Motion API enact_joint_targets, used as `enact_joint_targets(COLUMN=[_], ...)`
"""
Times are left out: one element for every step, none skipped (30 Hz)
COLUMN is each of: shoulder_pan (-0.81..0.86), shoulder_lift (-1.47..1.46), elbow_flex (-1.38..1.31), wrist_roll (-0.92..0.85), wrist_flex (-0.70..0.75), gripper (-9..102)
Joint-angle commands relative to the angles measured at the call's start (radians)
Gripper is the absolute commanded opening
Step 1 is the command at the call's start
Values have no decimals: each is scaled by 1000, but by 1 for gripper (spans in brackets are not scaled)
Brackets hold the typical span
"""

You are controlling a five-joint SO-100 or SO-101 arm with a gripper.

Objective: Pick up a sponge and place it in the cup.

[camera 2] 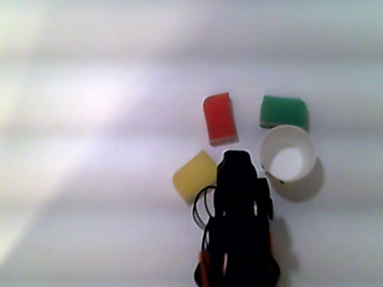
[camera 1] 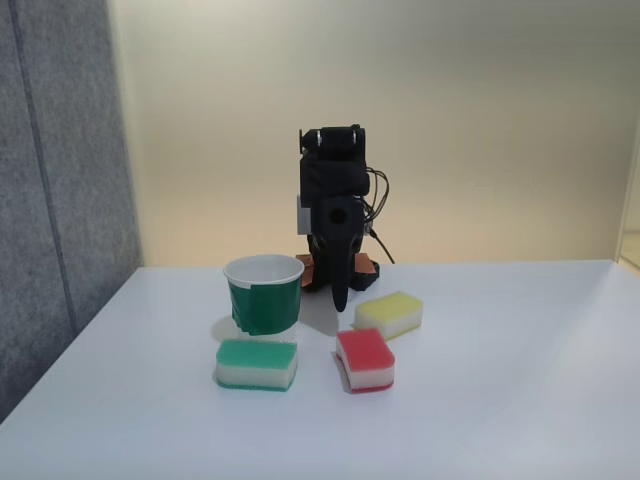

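End effector (opening not discernible) poised behind red sponge, beside the cup.

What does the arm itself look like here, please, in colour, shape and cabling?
The arm is black and blocky, built of stacked box-shaped segments. Its gripper is black and tapers to a narrow tip. Thin dark cables loop out at its side in the fixed view. Orange-brown parts show at the base. No markings are legible.
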Motion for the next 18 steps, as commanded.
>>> enact_joint_targets(shoulder_pan=[72, 74, 75, 75, 78, 80, 80, 81, 81, 81, 81, 80, 77, 75, 72, 67, 66, 63], shoulder_lift=[0, 0, 0, 0, -2, -2, -2, -3, -11, -20, -38, -63, -92, -121, -156, -192, -225, -262], elbow_flex=[-38, -40, -40, -43, -46, -49, -54, -60, -71, -84, -103, -124, -146, -169, -192, -215, -239, -264], wrist_roll=[-40, -41, -41, -41, -41, -41, -41, -41, -41, -41, -41, -41, -41, -41, -41, -38, -37, -34], wrist_flex=[83, 86, 89, 94, 98, 104, 110, 117, 124, 132, 135, 135, 132, 127, 123, 120, 120, 117], gripper=[0, 0, 0, 0, 0, 0, 0, 0, 0, 0, 0, 0, 0, 0, 0, 0, 0, 0])
